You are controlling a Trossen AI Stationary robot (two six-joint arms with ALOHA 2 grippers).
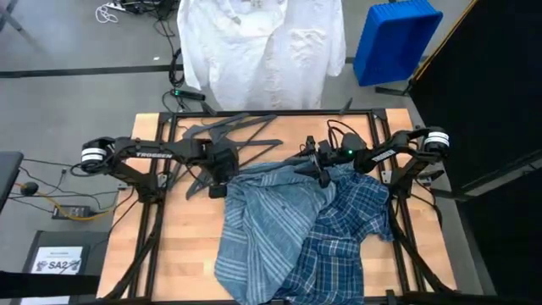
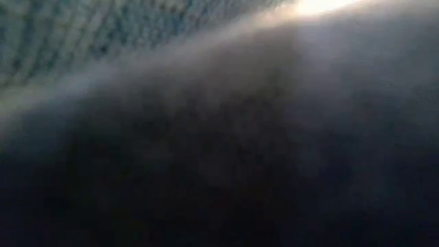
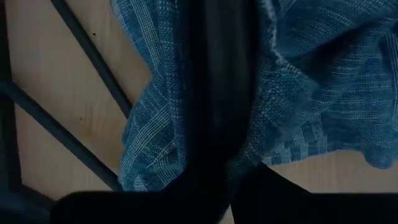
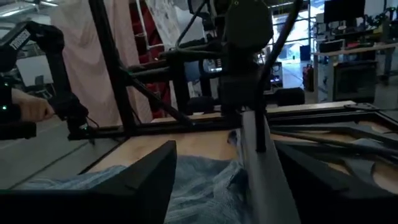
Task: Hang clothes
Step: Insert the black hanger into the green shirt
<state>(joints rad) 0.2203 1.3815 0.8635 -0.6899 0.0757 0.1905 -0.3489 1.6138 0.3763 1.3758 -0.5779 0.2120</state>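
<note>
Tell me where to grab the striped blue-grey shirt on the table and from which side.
Probably best at the bunched top edge of the striped shirt, coming straight down from above. That edge is gathered into raised folds near the left gripper, with bare table beside it, while its right side lies over the plaid shirt. The flat lower part offers no fold to pinch.

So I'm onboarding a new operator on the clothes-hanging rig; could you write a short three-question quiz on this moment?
1. True or false: the white shirt is already hanging beyond the table's far edge.
2. Which shirt lies nearer the right gripper: A) the plaid shirt, B) the white shirt?
3. Fill in: the left gripper sits at the edge of the ___ shirt, next to the dark hangers.

Key: 1 true; 2 A; 3 striped blue-grey.
</note>
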